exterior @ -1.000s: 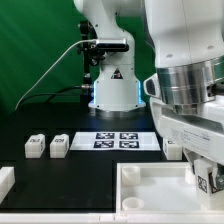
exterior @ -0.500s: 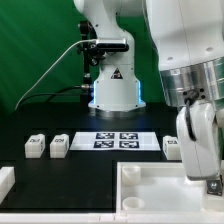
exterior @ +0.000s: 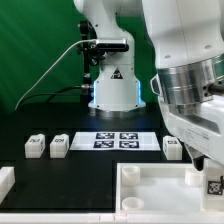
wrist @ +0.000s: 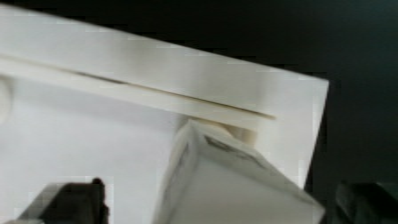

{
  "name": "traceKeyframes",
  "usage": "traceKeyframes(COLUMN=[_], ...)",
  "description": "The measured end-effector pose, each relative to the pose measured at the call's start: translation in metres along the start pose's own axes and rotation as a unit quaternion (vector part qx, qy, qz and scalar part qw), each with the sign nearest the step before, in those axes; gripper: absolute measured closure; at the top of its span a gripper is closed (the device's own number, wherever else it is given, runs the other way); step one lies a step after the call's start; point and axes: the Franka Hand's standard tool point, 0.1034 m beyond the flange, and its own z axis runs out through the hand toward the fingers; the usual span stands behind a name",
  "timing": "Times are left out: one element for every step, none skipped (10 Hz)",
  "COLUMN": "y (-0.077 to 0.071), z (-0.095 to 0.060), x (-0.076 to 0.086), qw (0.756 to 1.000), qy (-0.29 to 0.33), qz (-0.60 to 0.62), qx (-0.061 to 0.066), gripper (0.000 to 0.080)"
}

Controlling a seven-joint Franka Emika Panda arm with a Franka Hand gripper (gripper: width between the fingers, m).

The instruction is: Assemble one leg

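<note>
My gripper (exterior: 207, 172) is at the exterior view's right, over the right end of the large white tray (exterior: 150, 172). It is open over a white leg (exterior: 213, 184) whose square tag faces the camera. In the wrist view the leg (wrist: 249, 175) runs from between my two dark fingers (wrist: 71, 202) down towards the tray's raised rim (wrist: 178, 95) near a corner. My gripper (wrist: 217, 205) sits at the edge of that view, so the leg itself is partly cut off. Three more legs lie on the black table: two at the left (exterior: 35, 147) (exterior: 59, 146), one at the right (exterior: 172, 148).
The marker board (exterior: 118, 140) lies flat between the loose legs, in front of the robot base (exterior: 112, 85). Another white piece (exterior: 5, 180) shows at the exterior view's lower left edge. A green curtain hangs behind.
The wrist turned and swung towards the exterior view's right half a second ago, then came back. The leg's tag now sits slightly further right than one second ago.
</note>
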Motion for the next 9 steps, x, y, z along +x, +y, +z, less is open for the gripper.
traceKeyframes(y=[0.001,0.001,0.001,0.004,-0.002,0.000,0.000,0.000,0.001], z=[0.000,0.000,0.000,0.000,0.001,0.004,0.004,0.004,0.005], x=[0.001,0.002,0.001,-0.006,-0.011,-0.015,-0.014,-0.014,-0.014], qw=[0.998,0.992,0.983,0.963,0.941,0.931,0.934,0.934,0.959], qy=[0.003,0.003,0.006,0.013,0.024,0.031,0.029,0.029,0.032], qz=[-0.071,-0.129,-0.182,-0.264,-0.332,-0.358,-0.352,-0.351,-0.276], qx=[-0.002,-0.003,-0.010,-0.053,-0.061,-0.064,-0.063,-0.063,-0.061], gripper=[0.0151,0.0150,0.0150,0.0150,0.0150,0.0150,0.0150,0.0266,0.0402])
